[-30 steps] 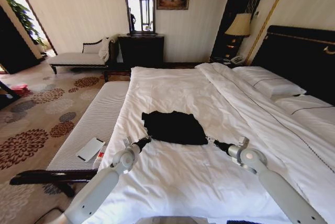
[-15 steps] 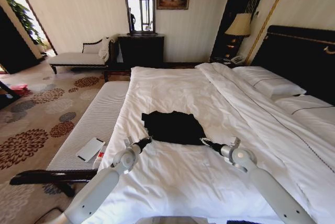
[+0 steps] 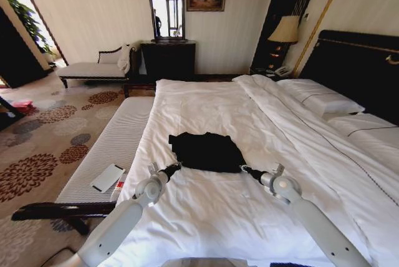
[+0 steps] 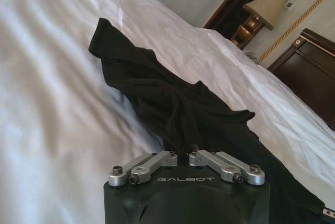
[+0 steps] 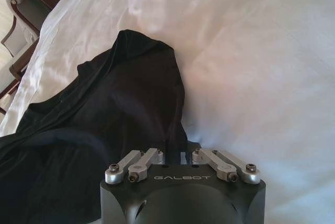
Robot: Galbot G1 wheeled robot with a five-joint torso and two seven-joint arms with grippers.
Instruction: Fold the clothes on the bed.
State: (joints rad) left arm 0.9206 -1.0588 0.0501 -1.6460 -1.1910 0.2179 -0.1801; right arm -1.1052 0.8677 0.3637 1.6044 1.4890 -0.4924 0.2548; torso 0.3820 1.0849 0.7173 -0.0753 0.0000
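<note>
We see open white bed point(image 3: 206, 217) surface on every side of the black T-shirt point(image 3: 207, 151), with bare duvet between it and the near edge and more beyond it. Our left tool point(image 3: 176, 166) sits at the shirt's near left corner, our right tool point(image 3: 244, 169) at its near right corner; the left has its fingers drawn together on the fabric, the right's are still closing. To our left, just beside the bed, runs a padded bench point(image 3: 112, 142) carrying a white card point(image 3: 108, 177). Pillows point(image 3: 321, 100) lie well apart, far right.
</note>
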